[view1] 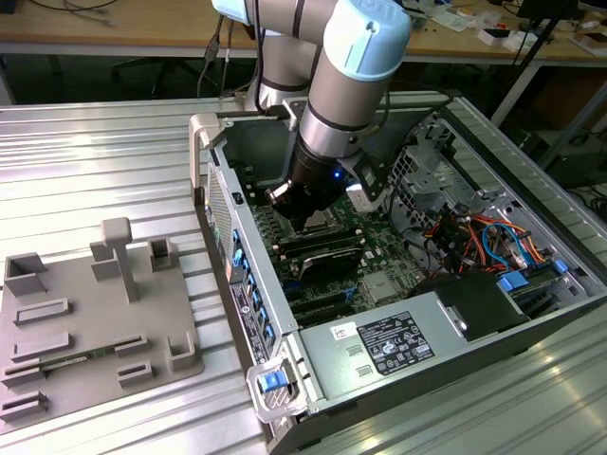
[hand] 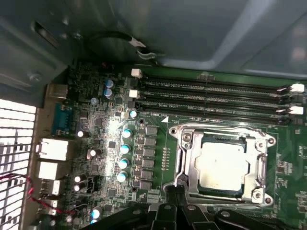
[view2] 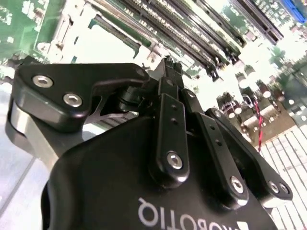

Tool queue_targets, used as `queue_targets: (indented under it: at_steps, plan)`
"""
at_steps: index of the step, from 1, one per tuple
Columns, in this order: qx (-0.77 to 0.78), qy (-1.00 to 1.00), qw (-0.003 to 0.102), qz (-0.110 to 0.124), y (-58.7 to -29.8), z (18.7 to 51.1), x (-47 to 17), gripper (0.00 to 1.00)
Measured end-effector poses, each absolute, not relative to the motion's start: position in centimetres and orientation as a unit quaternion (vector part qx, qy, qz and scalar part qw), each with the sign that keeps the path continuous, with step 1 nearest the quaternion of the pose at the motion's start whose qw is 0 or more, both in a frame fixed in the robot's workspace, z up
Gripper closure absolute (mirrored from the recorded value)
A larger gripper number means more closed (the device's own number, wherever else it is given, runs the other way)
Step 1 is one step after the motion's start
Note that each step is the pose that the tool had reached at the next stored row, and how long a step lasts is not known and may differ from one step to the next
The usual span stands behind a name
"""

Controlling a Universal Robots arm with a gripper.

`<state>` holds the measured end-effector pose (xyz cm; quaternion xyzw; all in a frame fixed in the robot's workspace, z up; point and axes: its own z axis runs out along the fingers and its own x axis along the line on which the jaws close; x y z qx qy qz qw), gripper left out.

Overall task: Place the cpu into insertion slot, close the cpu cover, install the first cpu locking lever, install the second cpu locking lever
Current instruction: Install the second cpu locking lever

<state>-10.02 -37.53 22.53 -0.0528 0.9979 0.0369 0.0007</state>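
In the first wrist view the cpu [hand: 223,165], a small square chip with a silvery top, lies in the insertion slot [hand: 185,137] on the green board. The cpu cover [hand: 261,165], a thin metal frame, lies flat around it. A thin wire lever [hand: 216,128] runs along one edge of the socket. My gripper [hand: 177,195] is shut, and its black fingertips sit at the socket's edge by a corner of the frame. In the second wrist view the gripper [view2: 168,67] has its fingers pressed together over the board. In the exterior view the gripper [view1: 296,216] is low inside the open computer case.
Long black memory slots [hand: 216,93] run beside the socket. A labelled grey power-supply box [view1: 394,343] sits at the case's near end. Bundled cables [view1: 474,237] and drive bays fill the exterior view's right. A grey fixture plate [view1: 95,322] lies on the ribbed table.
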Motion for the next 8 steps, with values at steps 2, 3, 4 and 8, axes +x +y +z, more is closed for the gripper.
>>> queue_targets:
  at_steps: [2, 3, 4, 8]
  plan:
    - [-0.053, 0.998, 0.001, 0.037, -37.52, 22.73, -10.01, 0.89]
    - [-0.053, 0.998, 0.001, 0.037, -37.51, 22.73, -10.01, 0.89]
    - [-0.053, 0.998, 0.001, 0.037, -37.51, 22.74, -10.01, 0.89]
    - [-0.053, 0.998, 0.001, 0.037, -37.51, 22.83, -10.02, 0.89]
